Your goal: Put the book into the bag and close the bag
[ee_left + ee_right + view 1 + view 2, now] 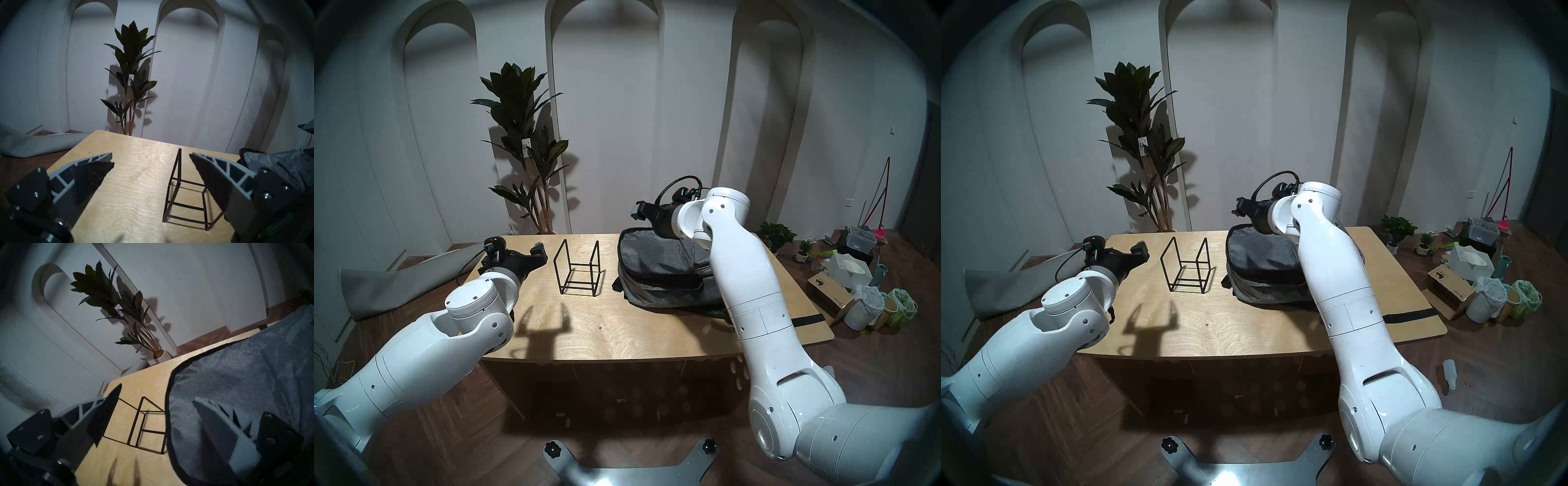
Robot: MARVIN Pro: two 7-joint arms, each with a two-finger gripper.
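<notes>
The grey bag (653,258) lies on the right half of the table, its flap down over its body, with a dark gap along the near side. It also shows in the right wrist view (237,387) and at the left wrist view's right edge (271,161). The book is not in view in any frame. My right gripper (641,212) is open and empty, hovering above the bag's far left part (158,393). My left gripper (531,261) is open and empty above the table's far left area (151,157), left of the stand.
An empty black wire-frame stand (580,271) stands on the wooden table (619,322) between the grippers. A black strap (807,320) lies across the table's right front corner. A tall plant (527,146) stands behind the table. Boxes and bags (857,281) clutter the floor at right.
</notes>
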